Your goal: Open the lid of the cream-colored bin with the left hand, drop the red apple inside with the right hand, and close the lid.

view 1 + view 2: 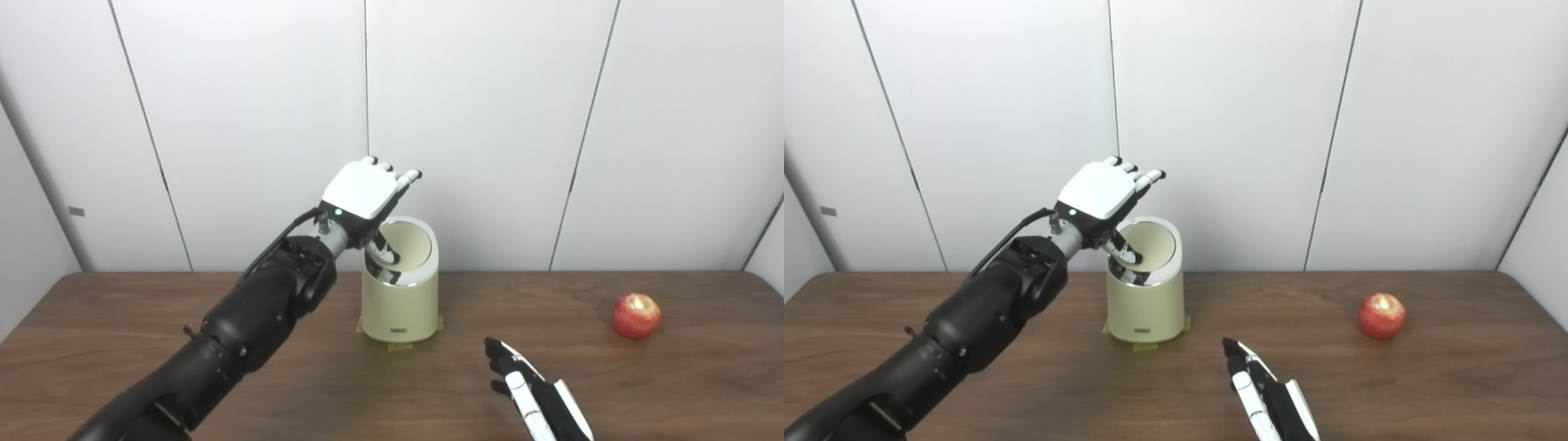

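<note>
A cream-colored bin (399, 309) stands at mid-table. Its round lid (411, 244) is shut, filling the slanted rim. My left hand (362, 195) hovers over the bin's near-left rim with its fingers stretched up and apart. Its thumb reaches down to the near part of the lid. The red apple (636, 316) lies on the table at the far right, apart from both hands. Low in front of the bin, my right hand (528, 392) is open and flat with nothing in it, well left of the apple.
The brown wooden table (122, 318) runs the full width, backed by white wall panels. Strips of tape (401, 346) show under the bin's base. My left forearm (245, 331) crosses the table's left half.
</note>
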Robot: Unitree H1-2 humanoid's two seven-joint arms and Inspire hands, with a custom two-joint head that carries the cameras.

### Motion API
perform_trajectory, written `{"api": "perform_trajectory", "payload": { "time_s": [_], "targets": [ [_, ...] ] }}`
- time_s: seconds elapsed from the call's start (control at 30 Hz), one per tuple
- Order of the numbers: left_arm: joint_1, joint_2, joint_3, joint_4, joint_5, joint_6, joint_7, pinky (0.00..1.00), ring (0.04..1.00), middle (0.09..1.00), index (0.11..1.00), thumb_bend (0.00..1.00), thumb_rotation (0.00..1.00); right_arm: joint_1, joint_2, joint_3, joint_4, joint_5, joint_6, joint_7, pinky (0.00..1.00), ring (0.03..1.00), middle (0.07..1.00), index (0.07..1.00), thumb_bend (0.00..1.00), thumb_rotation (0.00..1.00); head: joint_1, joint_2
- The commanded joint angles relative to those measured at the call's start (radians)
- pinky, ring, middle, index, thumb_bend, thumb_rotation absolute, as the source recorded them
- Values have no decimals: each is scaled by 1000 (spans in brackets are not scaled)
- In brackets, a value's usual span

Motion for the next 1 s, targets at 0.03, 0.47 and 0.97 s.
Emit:
{"api": "perform_trajectory", "payload": {
  "time_s": [0.03, 0.47, 0.97],
  "targets": [
    [-32, 8, -8, 6, 39, -12, -17, 991, 916, 875, 963, 1000, 41, -35, 11, 3, -30, -6, -24, -8, 851, 911, 897, 868, 483, 964, -2, 3],
    [6, -53, 178, -76, -96, 80, -123, 931, 912, 887, 946, 936, 15, -35, 9, -6, -36, -9, -12, -3, 865, 914, 896, 868, 492, 965, -7, 6],
    [53, -164, 541, -141, -514, 128, -20, 618, 768, 814, 852, 739, 107, -32, 0, -8, -48, -10, 7, 3, 868, 918, 899, 871, 473, 978, -1, 14]
  ]
}}
